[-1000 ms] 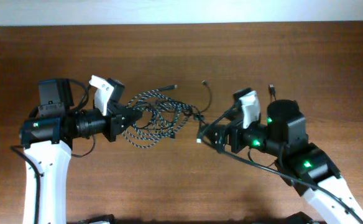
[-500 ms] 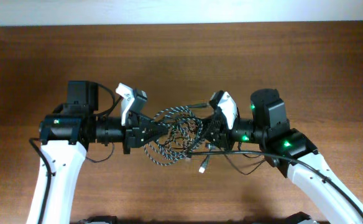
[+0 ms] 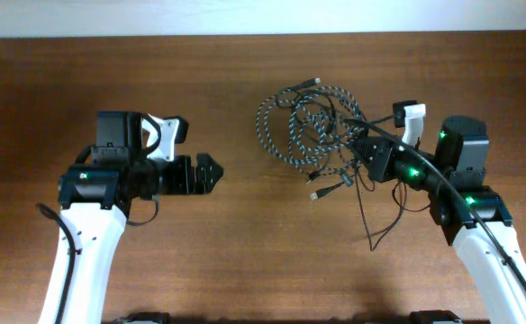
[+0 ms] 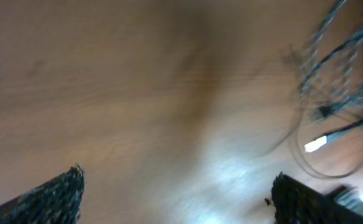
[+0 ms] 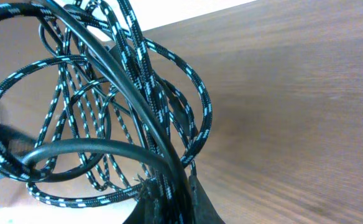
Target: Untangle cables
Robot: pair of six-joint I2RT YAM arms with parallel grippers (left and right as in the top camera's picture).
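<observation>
Cables (image 3: 310, 121) sit bunched right at the tips of my right gripper (image 3: 367, 149), whose jaws are pressed together on the tangle. From my right wrist camera, the braided black-and-white cable (image 5: 201, 99) and the plain black cable (image 5: 88, 147) both run down into the pinch at my fingertips. Their loops fan out ahead of and above the fingers. Seen from overhead, most of the coil spreads out beyond my right fingertips, on the side facing my other arm. One thin black loop trails back past that gripper over the table (image 3: 245, 261), alongside my right arm. A small white plug end (image 4: 316, 144) dangles at the near edge of the bundle.

My left gripper (image 3: 211, 171) is spread wide and holds nothing. Only bare wood shows between its two fingers. The tangle lies well ahead of it, off to one side and blurred in my left wrist view.
</observation>
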